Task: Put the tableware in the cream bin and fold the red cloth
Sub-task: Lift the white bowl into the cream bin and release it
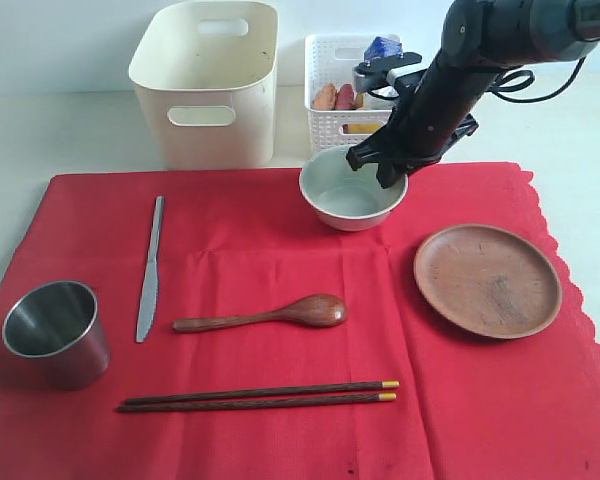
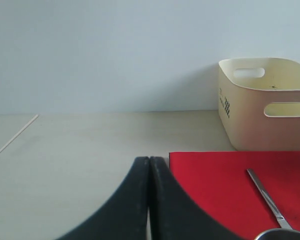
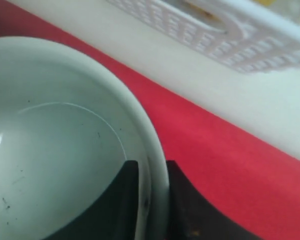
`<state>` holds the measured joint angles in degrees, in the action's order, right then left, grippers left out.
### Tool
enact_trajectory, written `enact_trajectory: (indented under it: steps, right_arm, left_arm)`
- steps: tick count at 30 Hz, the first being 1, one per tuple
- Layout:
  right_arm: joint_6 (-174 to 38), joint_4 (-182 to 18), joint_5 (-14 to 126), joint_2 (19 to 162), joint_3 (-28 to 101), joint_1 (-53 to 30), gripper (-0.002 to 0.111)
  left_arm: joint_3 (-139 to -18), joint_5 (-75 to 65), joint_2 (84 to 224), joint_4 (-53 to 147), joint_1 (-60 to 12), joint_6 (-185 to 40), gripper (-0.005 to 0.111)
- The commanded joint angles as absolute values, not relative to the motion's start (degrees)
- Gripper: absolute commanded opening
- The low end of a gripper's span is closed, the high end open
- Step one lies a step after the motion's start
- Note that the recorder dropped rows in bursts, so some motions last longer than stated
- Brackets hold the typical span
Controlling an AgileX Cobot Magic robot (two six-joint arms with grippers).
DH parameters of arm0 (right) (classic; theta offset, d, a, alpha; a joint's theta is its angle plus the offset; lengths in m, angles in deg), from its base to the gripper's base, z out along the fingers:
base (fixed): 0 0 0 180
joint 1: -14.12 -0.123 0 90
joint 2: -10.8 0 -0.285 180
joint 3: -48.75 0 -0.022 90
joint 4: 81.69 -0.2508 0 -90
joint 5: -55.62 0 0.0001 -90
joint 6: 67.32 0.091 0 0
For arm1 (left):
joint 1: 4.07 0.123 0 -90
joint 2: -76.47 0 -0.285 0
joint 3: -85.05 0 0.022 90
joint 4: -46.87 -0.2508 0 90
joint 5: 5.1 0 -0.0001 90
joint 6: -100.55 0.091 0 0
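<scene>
My right gripper [image 1: 388,172] [image 3: 152,167] is shut on the rim of the pale green bowl [image 1: 348,192] [image 3: 50,150], one finger inside, one outside. The bowl is at the back of the red cloth [image 1: 280,260] [image 3: 230,155] [image 2: 215,180]. On the cloth lie the brown plate [image 1: 487,279], the wooden spoon [image 1: 265,315], the chopsticks [image 1: 260,396], the knife [image 1: 151,266] [image 2: 267,197] and the steel cup [image 1: 57,331]. The cream bin [image 1: 208,82] [image 2: 265,102] stands behind the cloth. My left gripper [image 2: 149,162] is shut and empty, by the cloth's corner.
A white lattice basket [image 1: 330,120] [image 3: 225,35] holding food items stands right of the cream bin, just behind the bowl and my right arm. Pale tabletop [image 2: 80,145] surrounds the cloth.
</scene>
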<state>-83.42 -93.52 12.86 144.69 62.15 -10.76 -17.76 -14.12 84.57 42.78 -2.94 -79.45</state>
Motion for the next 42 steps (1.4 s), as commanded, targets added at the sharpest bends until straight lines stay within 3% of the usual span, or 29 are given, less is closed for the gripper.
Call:
enact_trajectory:
  steps: [1,3,11,27,34,42]
  right_arm:
    - [-84.31,-93.76,7.99,144.52,65.99,-10.6,0.009]
    - [-85.67,-95.65,4.8,144.52,67.99,-10.6,0.0]
    - [-99.48,-113.03,-5.15,144.52,72.6,-10.6,0.0]
    - [-101.38,-140.1,-9.99,144.52,75.38,-10.6,0.0]
    - [-110.88,-160.81,3.35,144.52,75.38,-10.6,0.0]
    - [-111.18,-164.24,25.11,145.03,75.38,-11.13,0.0]
  left_arm:
    - [-17.74,-13.97,84.25,42.64,-2.81,-79.45,0.0]
    - [-17.74,-13.97,84.25,42.64,-2.81,-79.45,0.0]
    - [-17.74,-13.97,84.25,42.64,-2.81,-79.45,0.0]
    - [-17.74,-13.97,84.25,42.64,-2.81,-79.45,0.0]
    - [-17.74,-13.97,84.25,42.64,-2.81,-79.45,0.0]
    - [-17.74,-13.97,84.25,42.64,-2.81,-79.45,0.0]
